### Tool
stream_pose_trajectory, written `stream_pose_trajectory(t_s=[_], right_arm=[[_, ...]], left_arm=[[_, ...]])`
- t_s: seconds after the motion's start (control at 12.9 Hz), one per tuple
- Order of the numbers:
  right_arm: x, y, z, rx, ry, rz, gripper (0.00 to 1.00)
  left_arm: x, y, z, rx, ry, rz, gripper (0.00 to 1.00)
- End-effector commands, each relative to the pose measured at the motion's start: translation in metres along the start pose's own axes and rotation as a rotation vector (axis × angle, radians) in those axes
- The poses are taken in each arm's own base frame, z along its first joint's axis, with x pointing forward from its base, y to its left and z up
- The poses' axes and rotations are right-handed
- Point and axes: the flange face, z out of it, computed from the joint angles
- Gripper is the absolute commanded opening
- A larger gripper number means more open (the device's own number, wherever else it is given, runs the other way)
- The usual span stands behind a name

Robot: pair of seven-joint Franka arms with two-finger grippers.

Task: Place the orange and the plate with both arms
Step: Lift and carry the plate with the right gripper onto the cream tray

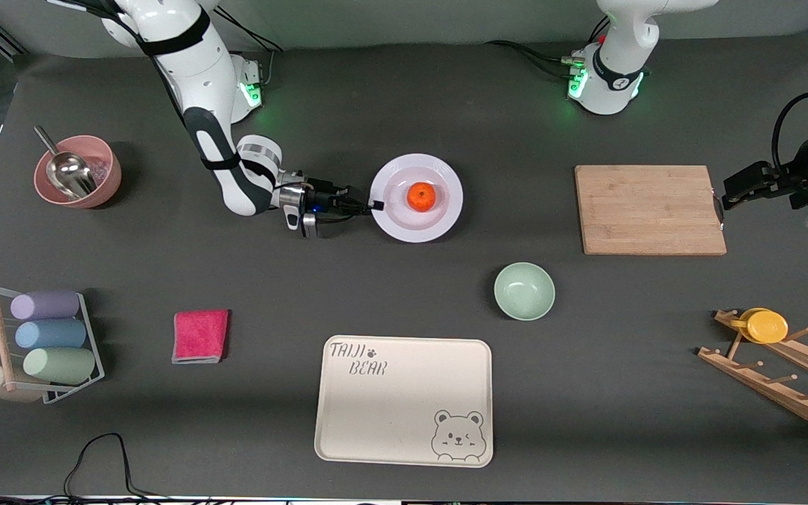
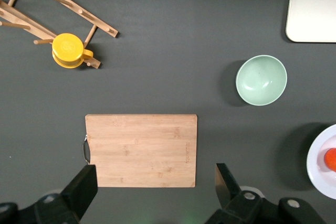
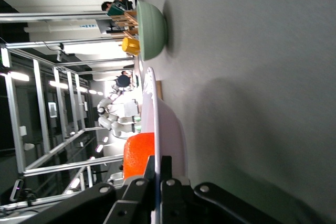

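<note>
1. Pinching the rim of the plate (image 1: 416, 198), centre of the frame, is the right gripper (image 1: 374, 205), fingers pressed together on it.
2. The orange (image 1: 421, 196) sits in the middle of that plate.
3. At the right edge of the frame, the left gripper (image 1: 724, 198) waits by the cutting board (image 1: 649, 209), fingers spread wide and holding nothing.

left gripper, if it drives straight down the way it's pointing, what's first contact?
Most likely the cutting board: the left gripper, open, points down with the board between its fingers. Height above it is unclear.
</note>
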Motion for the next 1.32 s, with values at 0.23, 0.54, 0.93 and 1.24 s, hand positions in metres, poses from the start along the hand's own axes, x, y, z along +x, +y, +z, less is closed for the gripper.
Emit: stream_pose_trajectory(t_s=[0.23, 0.54, 0.93, 1.24], right_arm=[[0.058, -0.062, 0.007, 0.094, 0.008, -0.01, 0.0], [0.134, -0.092, 0.0, 0.108, 0.03, -0.01, 0.0], [0.238, -0.099, -0.01, 0.117, 0.077, -0.008, 0.0], [0.301, -0.084, -0.005, 0.119, 0.112, -0.067, 0.0]], left_arm=[[-0.009, -0.002, -0.005, -0.007, -0.01, 0.012, 1.0], [-0.011, 0.003, -0.006, 0.001, -0.007, 0.017, 1.0], [-0.01, 0.005, -0.005, 0.003, -0.008, 0.014, 1.0], [-0.01, 0.011, -0.005, 0.002, -0.007, 0.019, 1.0]])
